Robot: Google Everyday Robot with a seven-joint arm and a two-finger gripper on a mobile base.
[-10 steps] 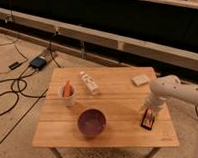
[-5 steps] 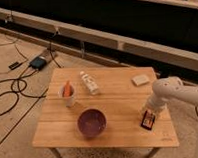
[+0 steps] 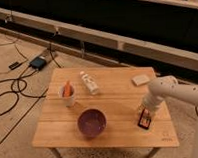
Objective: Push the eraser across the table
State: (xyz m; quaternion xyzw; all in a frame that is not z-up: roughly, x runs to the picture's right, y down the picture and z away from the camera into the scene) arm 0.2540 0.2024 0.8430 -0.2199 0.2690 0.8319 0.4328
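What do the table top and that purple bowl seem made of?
The table: pale wood, matte, with visible plank seams. The purple bowl: probably plastic, smooth and evenly coloured; possibly glazed ceramic. The gripper sits over the eraser near the table's right edge in the picture.

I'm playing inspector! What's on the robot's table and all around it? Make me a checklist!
Surface: table, light wooden planks.
Job's things: eraser, lying flat near the table's right edge, towards the front.
Clutter: purple bowl at the front; white cup holding something orange; white bottle lying down; pale block at the back right.
Grippers: gripper at the eraser's far end, on a white arm reaching in from the right.
Cables: black cables on the floor at the left, near a dark box.
Surroundings: dark wall behind.
People: nothing seen.
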